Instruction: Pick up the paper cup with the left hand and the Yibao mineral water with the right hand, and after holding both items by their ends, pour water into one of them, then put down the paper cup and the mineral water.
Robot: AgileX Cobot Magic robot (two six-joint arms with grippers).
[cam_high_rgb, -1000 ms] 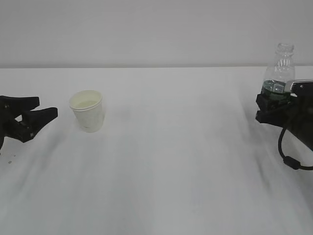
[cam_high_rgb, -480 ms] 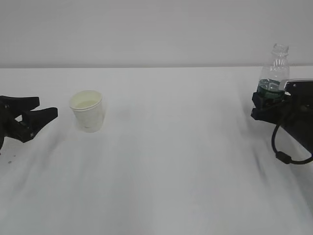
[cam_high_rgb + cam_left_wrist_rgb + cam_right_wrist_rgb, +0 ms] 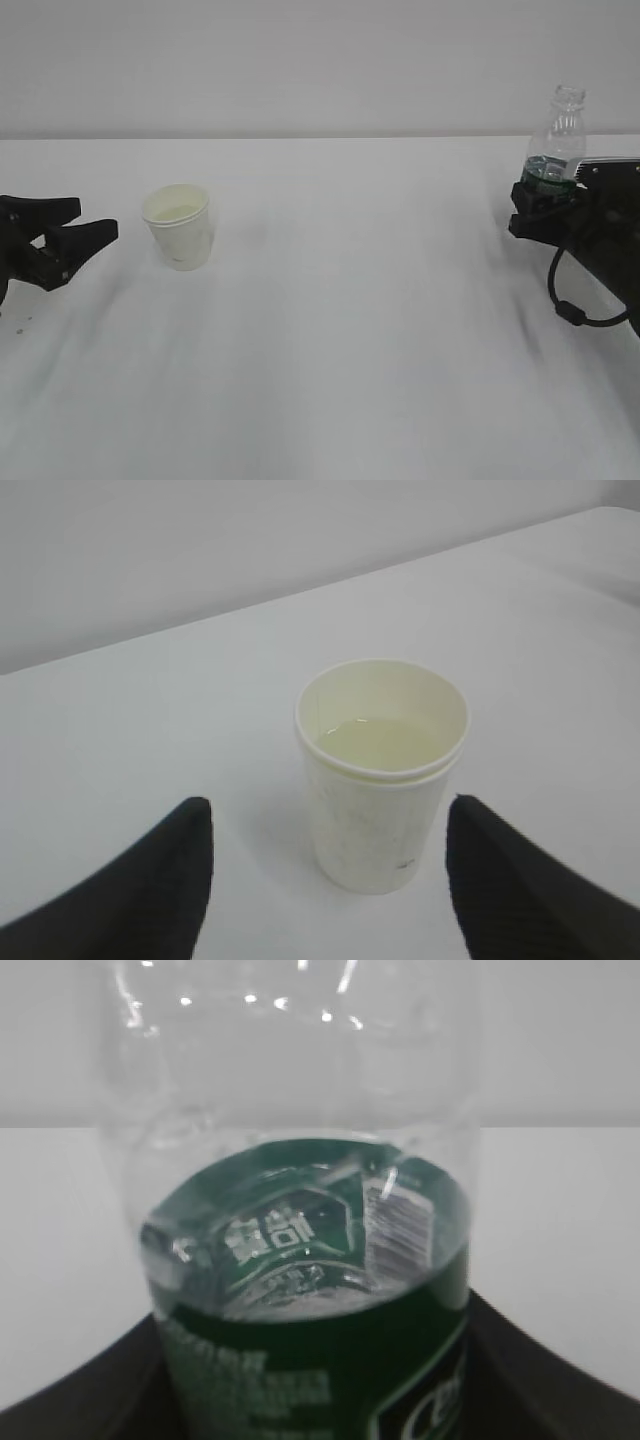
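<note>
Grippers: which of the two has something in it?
The right gripper, at the table's right edge, is closed on the bottle. The left gripper is open and holds nothing; the cup stands apart from it.

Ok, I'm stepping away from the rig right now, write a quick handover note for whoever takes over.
Left gripper: open, empty, on the table side of the paper cup, not touching it.
Right gripper: closed on the Yibao mineral water, bottle upright, uncapped, at the right edge of the table.
Paper cup: standing upright on the table, liquid inside.
Done: water appears poured, cup set down and released.
Left: set the bottle down and let go.
</note>
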